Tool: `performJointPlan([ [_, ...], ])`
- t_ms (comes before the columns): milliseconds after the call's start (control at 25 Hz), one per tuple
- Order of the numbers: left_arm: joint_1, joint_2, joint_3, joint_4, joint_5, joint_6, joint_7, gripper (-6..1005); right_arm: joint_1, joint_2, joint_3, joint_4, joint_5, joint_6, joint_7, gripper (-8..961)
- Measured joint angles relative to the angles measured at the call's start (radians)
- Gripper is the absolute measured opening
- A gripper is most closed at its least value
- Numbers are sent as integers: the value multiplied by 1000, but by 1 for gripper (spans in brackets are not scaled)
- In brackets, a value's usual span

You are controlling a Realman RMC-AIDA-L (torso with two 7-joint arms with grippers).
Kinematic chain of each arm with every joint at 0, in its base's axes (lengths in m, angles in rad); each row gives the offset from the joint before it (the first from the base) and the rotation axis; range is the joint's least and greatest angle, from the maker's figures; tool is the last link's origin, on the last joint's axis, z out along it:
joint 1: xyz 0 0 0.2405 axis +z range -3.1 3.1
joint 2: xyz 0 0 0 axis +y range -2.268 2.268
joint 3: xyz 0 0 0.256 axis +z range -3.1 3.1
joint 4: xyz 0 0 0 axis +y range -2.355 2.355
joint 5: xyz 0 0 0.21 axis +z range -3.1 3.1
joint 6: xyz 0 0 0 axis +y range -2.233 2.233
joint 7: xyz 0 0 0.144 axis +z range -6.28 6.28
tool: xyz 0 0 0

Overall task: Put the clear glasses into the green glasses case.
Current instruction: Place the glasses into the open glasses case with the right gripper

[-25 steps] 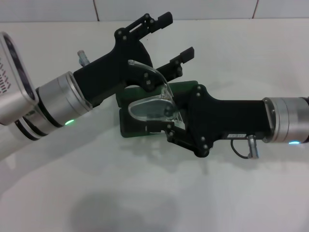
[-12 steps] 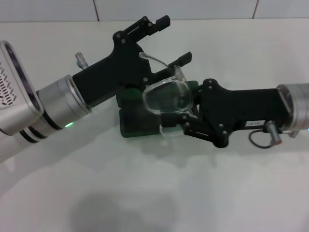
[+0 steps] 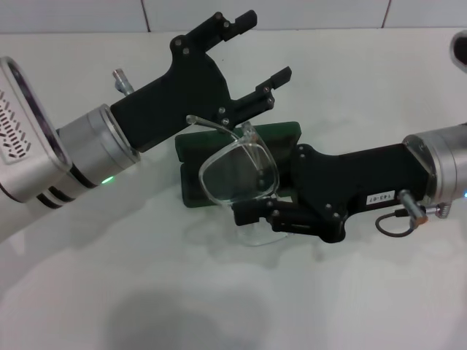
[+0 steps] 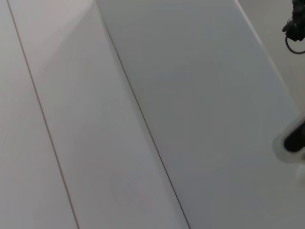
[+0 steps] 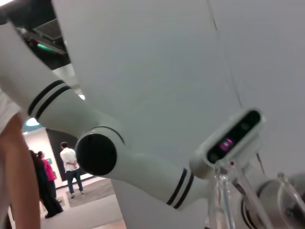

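The clear glasses (image 3: 235,173) hang tilted well above the green glasses case (image 3: 282,134), lens facing up and one arm pointing back to the left. My right gripper (image 3: 254,197) comes in from the right and is shut on the glasses' near edge. A clear arm of the glasses (image 5: 223,200) shows close up in the right wrist view. The case lies flat on the white table (image 3: 219,292), mostly hidden under the glasses and both grippers. My left gripper (image 3: 257,49) hovers open behind and above the case, holding nothing.
The left arm (image 3: 87,157) reaches in from the left and the right arm (image 3: 430,175) from the right, crossing over the case. A tiled wall (image 3: 263,13) borders the table's far edge. The right wrist view shows my white left arm.
The right gripper has turned its wrist and shifted left, swinging the glasses further lens-up over the case's front half. The left gripper has barely moved.
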Motion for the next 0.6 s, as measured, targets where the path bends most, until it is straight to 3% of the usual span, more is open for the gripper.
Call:
performJointPlan([
  [600, -9, 0, 0, -5, -1, 11, 5, 727, 5, -20, 26, 7, -5, 76, 110, 120],
])
